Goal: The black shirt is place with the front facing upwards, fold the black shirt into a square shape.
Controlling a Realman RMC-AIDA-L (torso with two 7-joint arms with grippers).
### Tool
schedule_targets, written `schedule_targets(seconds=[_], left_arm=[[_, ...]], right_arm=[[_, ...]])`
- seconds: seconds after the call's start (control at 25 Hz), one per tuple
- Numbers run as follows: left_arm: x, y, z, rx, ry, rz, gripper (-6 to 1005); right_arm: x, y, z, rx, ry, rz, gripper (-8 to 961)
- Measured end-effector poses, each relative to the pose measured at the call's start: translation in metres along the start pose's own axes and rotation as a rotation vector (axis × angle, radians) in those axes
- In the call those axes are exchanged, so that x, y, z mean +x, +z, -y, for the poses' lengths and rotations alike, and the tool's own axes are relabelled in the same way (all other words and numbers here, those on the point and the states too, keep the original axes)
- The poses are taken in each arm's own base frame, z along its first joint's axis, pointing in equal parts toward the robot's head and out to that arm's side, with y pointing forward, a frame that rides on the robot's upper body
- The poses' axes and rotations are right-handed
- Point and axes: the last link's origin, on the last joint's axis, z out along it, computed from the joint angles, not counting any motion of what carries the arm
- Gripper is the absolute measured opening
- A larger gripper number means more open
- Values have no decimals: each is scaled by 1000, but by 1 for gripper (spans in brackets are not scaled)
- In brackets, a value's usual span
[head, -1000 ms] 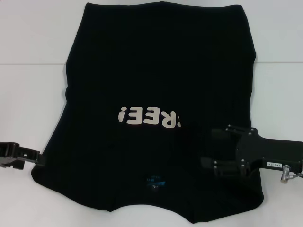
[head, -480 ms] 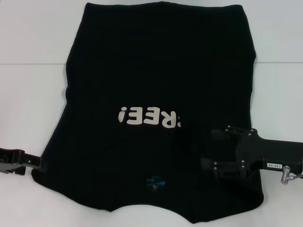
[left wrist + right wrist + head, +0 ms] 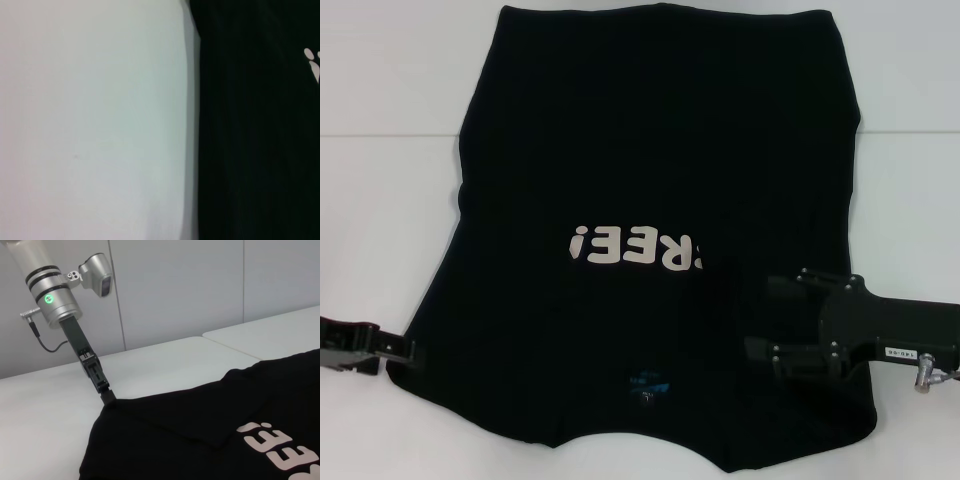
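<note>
The black shirt (image 3: 650, 150) lies flat on the white table, front up, its white letters (image 3: 635, 246) upside down to me and the blue neck label (image 3: 648, 381) near the front edge. Its right side is folded inward, and a flap (image 3: 718, 285) covers the first letter. My left gripper (image 3: 405, 352) is at the shirt's near left corner. In the right wrist view the left gripper (image 3: 107, 397) is pinched on that corner of the shirt (image 3: 200, 440). My right gripper (image 3: 750, 315) hovers over the shirt's right part beside the flap. The left wrist view shows the shirt's edge (image 3: 250, 150).
The white table (image 3: 380, 200) extends on both sides of the shirt, with a seam line (image 3: 390, 135) running across it. A pale wall (image 3: 200, 285) stands behind the table. The shirt's near hem reaches the bottom of the head view.
My left gripper has come down toward the table at the shirt's left corner. The flap by the right gripper has not changed.
</note>
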Motion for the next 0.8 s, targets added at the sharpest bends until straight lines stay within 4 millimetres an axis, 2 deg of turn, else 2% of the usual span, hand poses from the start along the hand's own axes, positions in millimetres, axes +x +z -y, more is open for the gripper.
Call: schedule_targets(seconds=[0.8], left_arm=[[3,6,-7,-11,13,4,799]], right_arm=[[0,1,0,-3,-3,-3,916]])
